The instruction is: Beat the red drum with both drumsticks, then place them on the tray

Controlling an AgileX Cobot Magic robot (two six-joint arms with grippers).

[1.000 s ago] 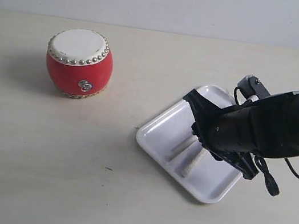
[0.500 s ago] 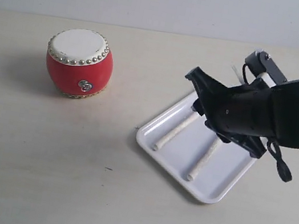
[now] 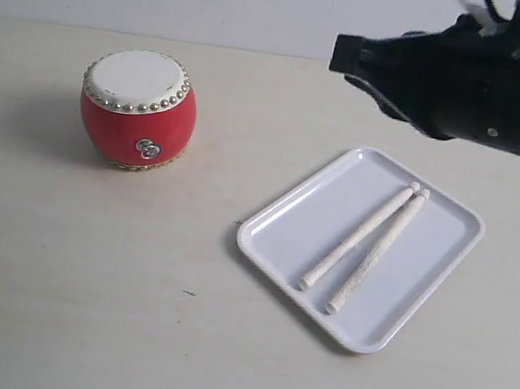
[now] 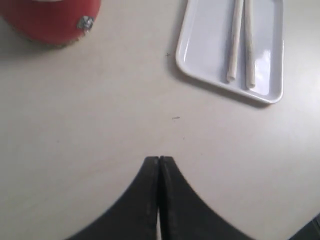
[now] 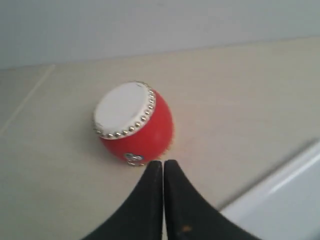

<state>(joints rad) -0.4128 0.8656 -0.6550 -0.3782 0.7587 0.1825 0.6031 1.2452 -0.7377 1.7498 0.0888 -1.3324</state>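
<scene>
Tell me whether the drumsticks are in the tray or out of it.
In. Both drumsticks lie flat, side by side, wholly inside the rim of the tray.

Even bright light, soft shadows, slight blur

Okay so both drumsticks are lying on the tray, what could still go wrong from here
1. The drumsticks lie loose and round on the tray, whose rim is low; a knock to the tray could roll them out.
2. The shut right tool hangs near the tray with the red drum ahead of it; a low sweep might clip either.
</scene>
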